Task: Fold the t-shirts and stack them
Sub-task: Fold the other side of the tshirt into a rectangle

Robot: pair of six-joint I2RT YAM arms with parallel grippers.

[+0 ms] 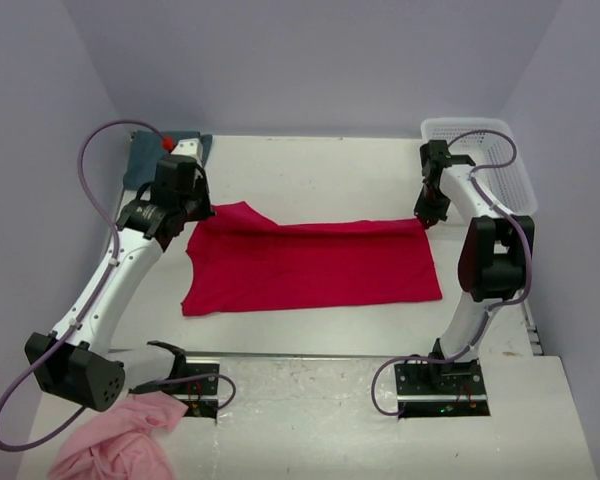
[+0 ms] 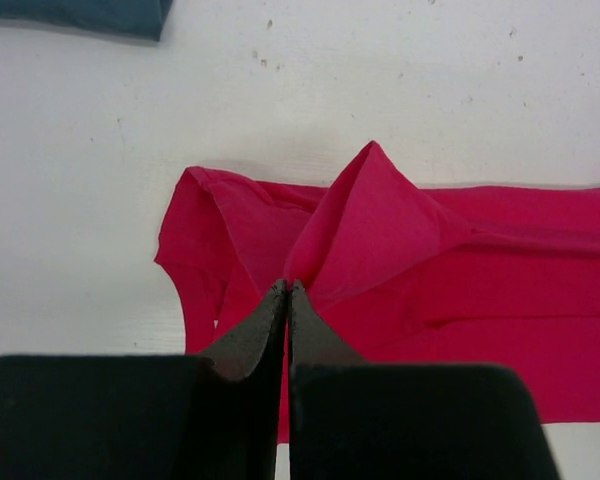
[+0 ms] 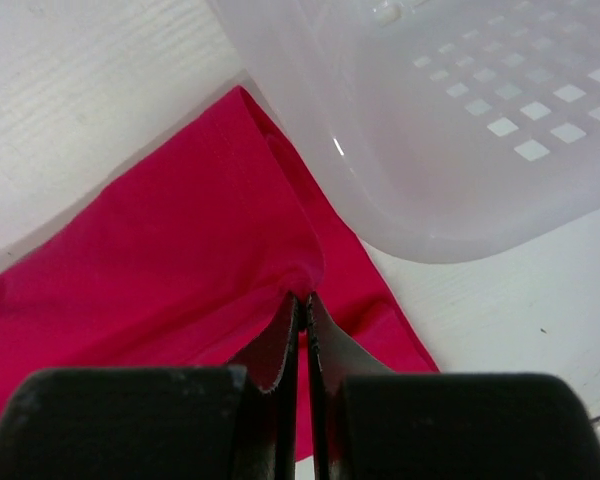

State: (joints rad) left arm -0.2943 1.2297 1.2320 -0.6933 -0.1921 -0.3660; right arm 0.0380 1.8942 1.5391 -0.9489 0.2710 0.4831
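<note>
The crimson red t-shirt (image 1: 310, 265) lies spread across the middle of the table, its far edge lifted at both ends. My left gripper (image 1: 202, 213) is shut on the shirt's far left corner (image 2: 360, 215), which tents up from the fingertips. My right gripper (image 1: 427, 220) is shut on the far right corner (image 3: 220, 230), pinching a fold of red cloth. The teal t-shirt (image 1: 150, 160) lies folded at the far left, partly behind the left arm; it also shows in the left wrist view (image 2: 80, 15).
A white plastic basket (image 1: 485, 160) stands at the far right, close beside the right gripper; it also shows in the right wrist view (image 3: 450, 120). A pink cloth (image 1: 120, 440) lies heaped at the near left by the left arm's base.
</note>
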